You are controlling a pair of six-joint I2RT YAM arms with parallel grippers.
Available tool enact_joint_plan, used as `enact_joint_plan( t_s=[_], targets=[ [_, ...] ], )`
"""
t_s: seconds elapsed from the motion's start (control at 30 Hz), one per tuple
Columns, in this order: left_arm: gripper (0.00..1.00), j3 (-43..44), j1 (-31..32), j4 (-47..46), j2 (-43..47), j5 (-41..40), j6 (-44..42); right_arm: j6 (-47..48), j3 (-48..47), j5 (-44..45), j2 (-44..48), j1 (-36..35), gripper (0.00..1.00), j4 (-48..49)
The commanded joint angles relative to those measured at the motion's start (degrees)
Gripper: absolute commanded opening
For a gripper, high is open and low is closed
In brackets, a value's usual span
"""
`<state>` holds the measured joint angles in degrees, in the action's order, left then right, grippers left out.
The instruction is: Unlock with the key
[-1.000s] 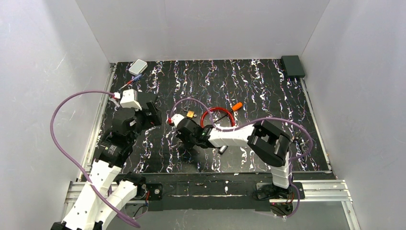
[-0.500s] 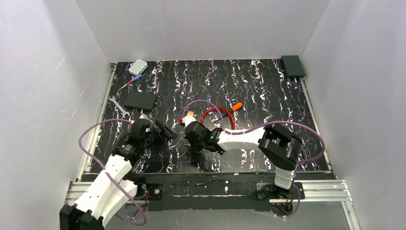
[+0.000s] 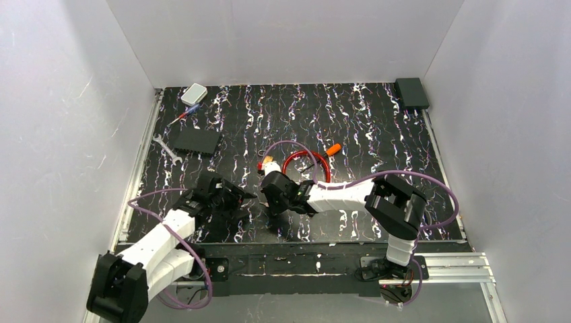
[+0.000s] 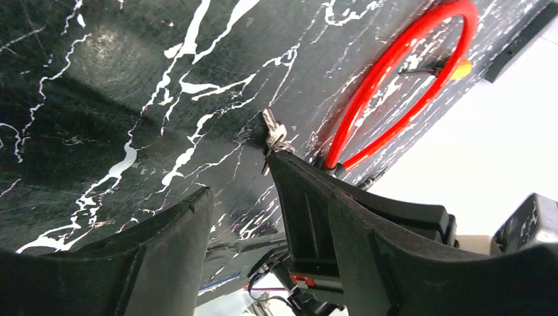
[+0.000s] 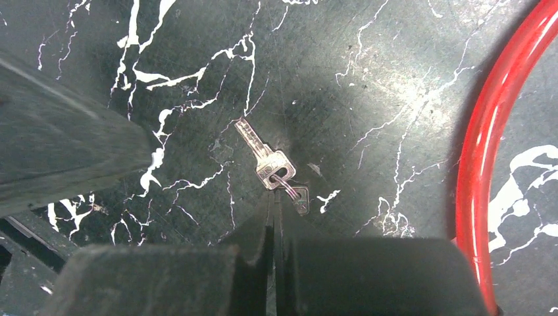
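Observation:
The key (image 5: pixel 262 158) is a small silver one, joined by a ring to a second key (image 5: pixel 301 197). Both lie on the black marbled mat just past my right gripper (image 5: pixel 273 197). That gripper is shut, and its tips meet at the ring. In the top view it (image 3: pixel 273 204) points down at the mat, near a small brass padlock (image 3: pixel 269 163) and a red cable loop (image 3: pixel 289 165). An orange-headed item with a thin black tail (image 3: pixel 332 149) lies across the loop. My left gripper (image 3: pixel 237 195) is open and empty, low over the mat. It faces the keys (image 4: pixel 273 135).
A silver wrench (image 3: pixel 165 147), a flat black box (image 3: pixel 196 140), a small screwdriver (image 3: pixel 185 114) and a white box (image 3: pixel 194 93) lie at the back left. A black block (image 3: pixel 411 92) sits in the back right corner. White walls surround the mat.
My left arm has swung from the back left down toward the front. Its gripper now sits low, close to the right gripper. The right gripper has shifted slightly right.

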<state>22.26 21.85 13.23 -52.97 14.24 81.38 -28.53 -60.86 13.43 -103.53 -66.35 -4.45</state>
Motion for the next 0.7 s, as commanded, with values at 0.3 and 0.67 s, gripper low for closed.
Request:
enact_joint_plan(
  t_s=[0.3, 0.67],
  targets=[
    [0.53, 0.54, 3.16, -7.52, -10.45, -1.47, 4.06, -3.39, 0.78, -0.58, 2.91, 0.25, 0.01, 0.49],
    [0.49, 1.06, 5.32, -9.49, -15.23, -4.13, 4.74, -3.77, 0.31, -0.35, 4.76, 0.34, 0.01, 0.65]
  ],
)
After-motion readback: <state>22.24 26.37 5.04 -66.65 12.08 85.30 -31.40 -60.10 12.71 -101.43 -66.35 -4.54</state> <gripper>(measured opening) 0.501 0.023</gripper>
